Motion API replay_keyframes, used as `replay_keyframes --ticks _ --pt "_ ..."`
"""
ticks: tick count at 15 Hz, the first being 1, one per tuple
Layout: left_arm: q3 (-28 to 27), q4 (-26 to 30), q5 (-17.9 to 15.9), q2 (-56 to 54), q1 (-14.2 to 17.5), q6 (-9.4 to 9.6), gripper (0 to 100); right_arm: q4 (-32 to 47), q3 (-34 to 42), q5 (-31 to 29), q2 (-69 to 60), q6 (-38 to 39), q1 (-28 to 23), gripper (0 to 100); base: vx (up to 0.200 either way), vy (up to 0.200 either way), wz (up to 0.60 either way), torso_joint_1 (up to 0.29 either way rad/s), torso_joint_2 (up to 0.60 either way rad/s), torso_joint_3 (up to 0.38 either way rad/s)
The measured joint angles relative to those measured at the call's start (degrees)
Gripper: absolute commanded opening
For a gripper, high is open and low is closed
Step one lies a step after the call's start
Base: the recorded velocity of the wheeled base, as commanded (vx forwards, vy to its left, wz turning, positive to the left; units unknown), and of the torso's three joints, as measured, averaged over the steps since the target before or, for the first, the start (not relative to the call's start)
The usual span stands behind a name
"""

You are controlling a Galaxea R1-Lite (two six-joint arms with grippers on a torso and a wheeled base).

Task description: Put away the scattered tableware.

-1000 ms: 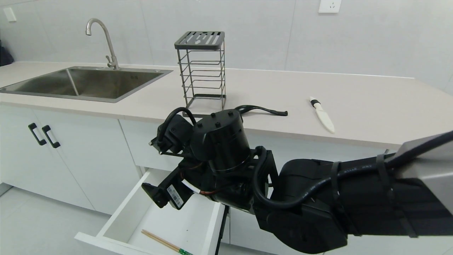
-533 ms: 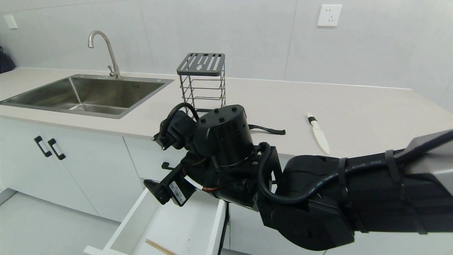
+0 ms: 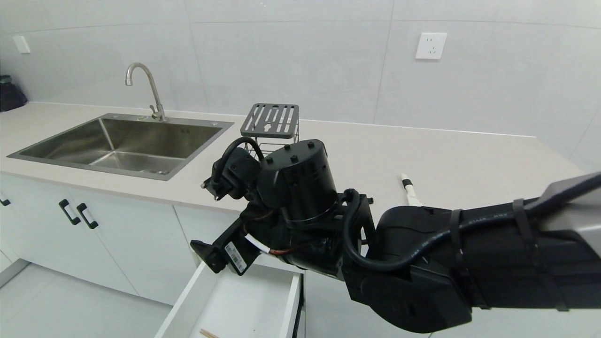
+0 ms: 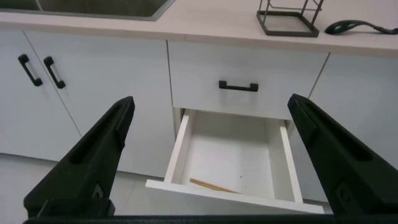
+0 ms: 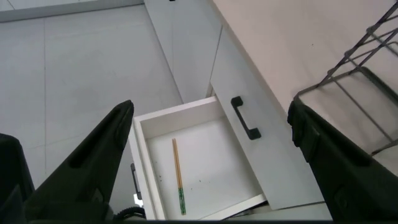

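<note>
A white drawer [image 3: 244, 305] stands pulled out below the countertop [image 3: 469, 159], with a pair of wooden chopsticks [image 4: 214, 186] [image 5: 178, 177] lying inside. A black ladle [image 4: 354, 26] rests on the counter beside the wire rack [image 3: 271, 121] [image 4: 286, 18]. Part of a white knife [image 3: 408, 188] with a black band shows behind my right arm [image 3: 422, 263]. My left gripper [image 4: 211, 106] hangs open and empty in front of the drawer. My right gripper [image 5: 211, 109] is open and empty above the drawer.
A steel sink [image 3: 117, 141] with a faucet [image 3: 145, 89] sits at the counter's left. Below it are cabinet doors with black handles [image 3: 77, 213]. A shut drawer with a black handle [image 4: 238, 87] lies above the open one. Grey floor [image 5: 74, 68] lies beside the cabinets.
The whole head picture has shifted downward, so the camera has moved: counter, rack and knife sit lower and the drawer has slid toward the bottom edge. The right arm holds its pose.
</note>
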Motion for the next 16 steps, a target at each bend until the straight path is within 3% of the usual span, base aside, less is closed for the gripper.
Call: replay_keyframes --ticks 4,7,9,13,16 --pt "0.0 0.0 0.0 0.0 0.0 0.00 100 3.7 0.8 4.4 0.1 -0.4 -0.5 100 0.000 0.000 0.00 0.108 -0.23 -0.113" --pt "0.0 0.0 0.0 0.0 0.0 0.00 100 7.1 0.9 5.3 0.2 -6.3 -1.4 100 0.000 0.000 0.00 0.000 0.00 0.000" --pt "0.0 0.0 0.0 0.0 0.0 0.00 100 13.6 0.2 5.5 0.2 -11.3 -2.1 100 0.000 0.000 0.00 0.000 0.00 0.000" --pt "0.0 0.0 0.0 0.0 0.0 0.00 100 13.1 1.8 5.0 0.0 -3.1 -4.9 100 0.000 0.000 0.00 0.000 0.00 0.000" --pt "0.0 0.0 0.0 0.0 0.0 0.00 100 12.1 4.6 1.5 -1.0 4.8 -6.4 100 0.000 0.000 0.00 0.000 0.00 0.000"
